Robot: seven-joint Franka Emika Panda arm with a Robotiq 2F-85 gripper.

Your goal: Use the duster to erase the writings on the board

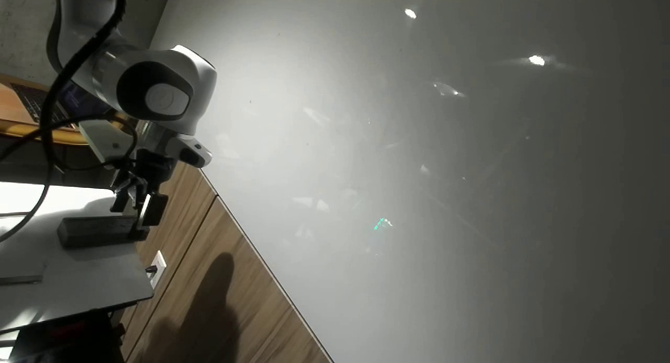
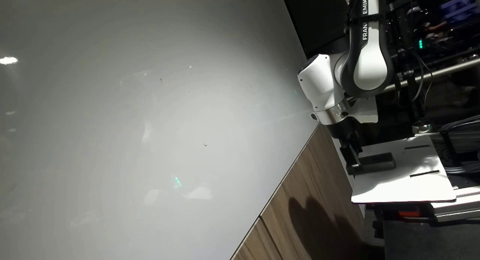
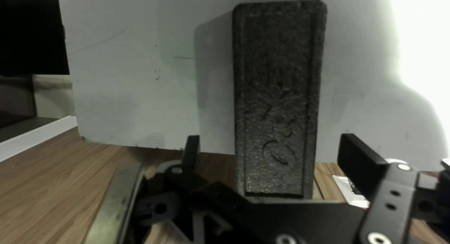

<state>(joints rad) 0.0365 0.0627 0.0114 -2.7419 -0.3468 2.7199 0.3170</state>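
The duster (image 3: 279, 78), a dark grey block, lies on the small white table top (image 3: 123, 96), its near end reaching past the table's edge. It also shows in both exterior views (image 1: 94, 231) (image 2: 377, 163). My gripper (image 3: 272, 145) is open, with one finger on each side of the duster's near end and a gap on both sides. In both exterior views the gripper (image 1: 137, 208) (image 2: 351, 160) is at the duster's board-side end. The glossy board (image 1: 445, 143) (image 2: 150, 102) fills much of both exterior views. The zigzag writings do not show; I see only tiny specks and reflections.
Wooden panelling (image 1: 251, 300) (image 2: 311, 200) runs below the board, close to the table. A wall socket (image 1: 158, 269) with a plug sits beside the table edge. An open laptop (image 1: 39, 101) stands behind the arm. A loose black cable (image 1: 49, 106) hangs along the arm.
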